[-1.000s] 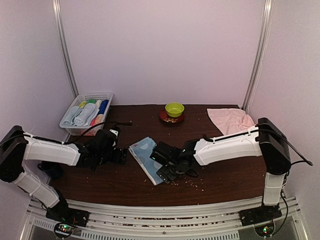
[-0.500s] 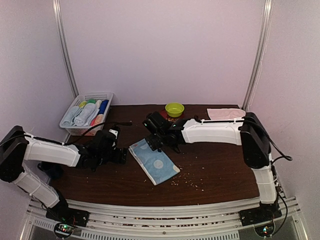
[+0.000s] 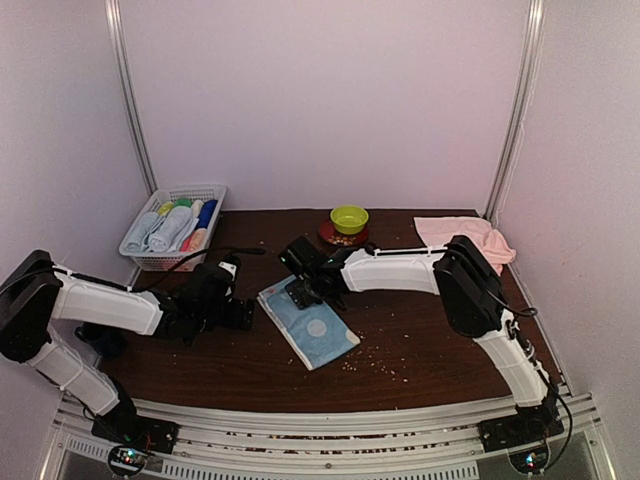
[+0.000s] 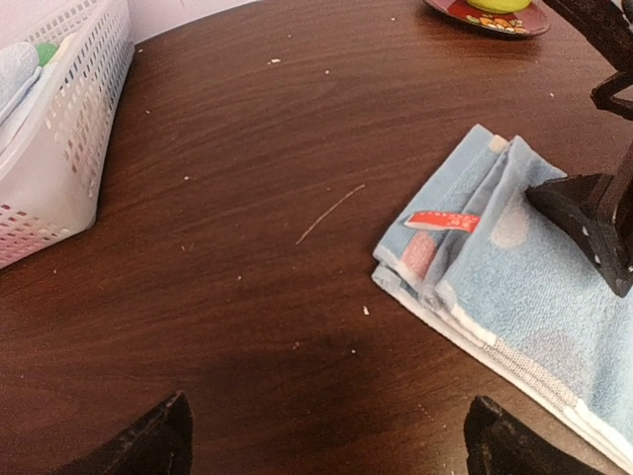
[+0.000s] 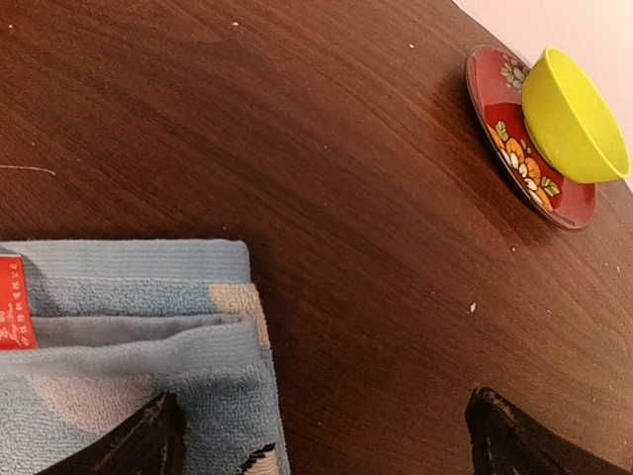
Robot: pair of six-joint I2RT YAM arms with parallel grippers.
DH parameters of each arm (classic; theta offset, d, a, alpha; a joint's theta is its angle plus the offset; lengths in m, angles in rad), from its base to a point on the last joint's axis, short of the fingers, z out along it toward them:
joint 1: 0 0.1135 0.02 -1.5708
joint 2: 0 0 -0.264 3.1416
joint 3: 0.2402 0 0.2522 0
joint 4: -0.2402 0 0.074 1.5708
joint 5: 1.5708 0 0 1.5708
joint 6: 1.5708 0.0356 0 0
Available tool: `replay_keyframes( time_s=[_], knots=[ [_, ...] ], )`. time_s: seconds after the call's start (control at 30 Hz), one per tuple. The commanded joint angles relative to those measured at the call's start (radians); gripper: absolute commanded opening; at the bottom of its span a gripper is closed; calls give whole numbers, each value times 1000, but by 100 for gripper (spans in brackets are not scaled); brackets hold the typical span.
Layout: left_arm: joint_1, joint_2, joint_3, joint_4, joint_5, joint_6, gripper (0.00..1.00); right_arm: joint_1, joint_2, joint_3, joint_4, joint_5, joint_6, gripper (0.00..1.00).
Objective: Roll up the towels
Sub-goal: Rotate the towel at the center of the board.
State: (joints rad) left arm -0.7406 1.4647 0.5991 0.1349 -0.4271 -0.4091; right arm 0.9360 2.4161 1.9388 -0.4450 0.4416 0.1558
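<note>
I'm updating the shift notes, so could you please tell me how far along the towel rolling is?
Done: nothing yet; neither towel is rolled. In hand: the blue towel lies folded flat, the right gripper at its far end, jaws open, the left gripper open beside it. Left: rolling it, then the crumpled pink towel in the far right corner.

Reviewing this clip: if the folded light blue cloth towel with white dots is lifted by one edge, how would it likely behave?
The folded light blue cloth towel would probably go floppy and unfold, since its stacked layers lie loose with separate edges showing. It lies thin and flat, so it is likely light. Its looped pile suggests a push across the dark wooden table might bunch it rather than slide it.
</note>
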Motion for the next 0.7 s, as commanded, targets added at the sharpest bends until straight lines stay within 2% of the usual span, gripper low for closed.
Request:
replay_keyframes(
  time_s=[0.0,0.33,0.47,0.67],
  knots=[
    [1,-6,-7,47,-4,18,98,-30,49,45,-24,-10,30,100],
    [0,-53,-32,122,7,57,98,-181,81,43,-56,35,129,100],
    [0,-51,-31,161,35,82,98,-197,33,19,-11,-9,89,100],
    [-3,-72,-148,444,175,285,98,-183,-132,-34,16,-62,-33,100]
  ],
)
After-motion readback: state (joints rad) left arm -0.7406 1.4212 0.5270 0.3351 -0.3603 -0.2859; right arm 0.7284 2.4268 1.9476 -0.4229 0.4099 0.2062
